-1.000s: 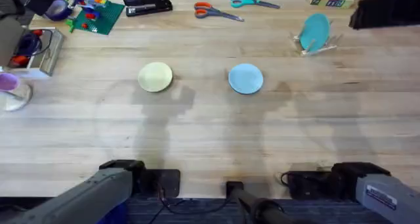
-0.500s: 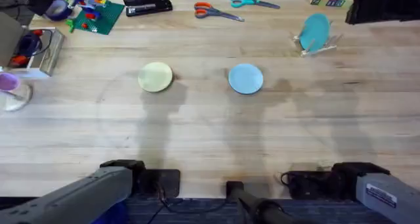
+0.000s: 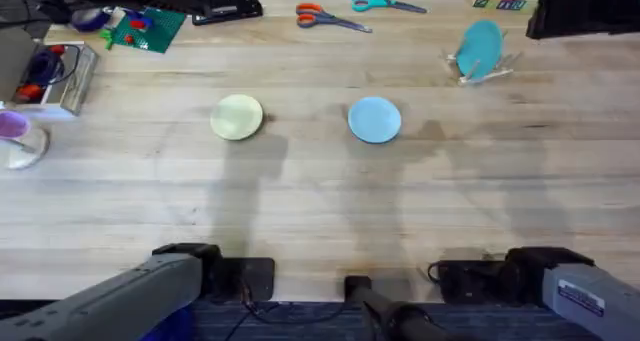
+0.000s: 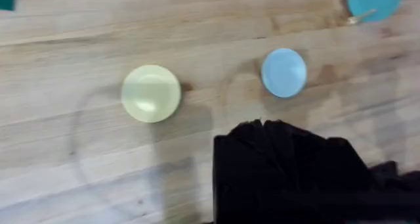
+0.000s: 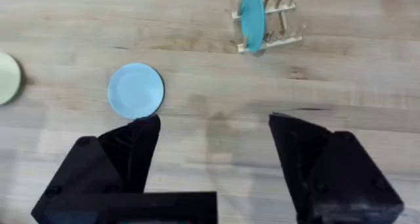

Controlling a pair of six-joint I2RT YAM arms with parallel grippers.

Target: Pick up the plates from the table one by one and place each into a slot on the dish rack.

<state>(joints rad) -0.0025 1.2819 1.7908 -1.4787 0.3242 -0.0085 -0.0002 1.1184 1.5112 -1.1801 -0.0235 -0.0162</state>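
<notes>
Both the pale yellow round plastic plate (image 3: 237,116) and the light blue round plastic plate (image 3: 374,119) remain flat on the wood-plank counter (image 3: 320,201); the small wooden dowel rack (image 3: 482,69) holds only a teal plate (image 3: 479,47). The right hand (image 5: 213,152) is spread wide and empty; the left hand is shut.

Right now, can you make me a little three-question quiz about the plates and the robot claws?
1. True or false: the pale yellow plate lies flat on the table.
2. What stands in the dish rack? A) a teal plate B) scissors C) a cup
3. Fill in: the right claw is ____.

Key: 1 true. 2 A, the teal plate stands upright. 3 open, above the table near the dish rack.
</notes>
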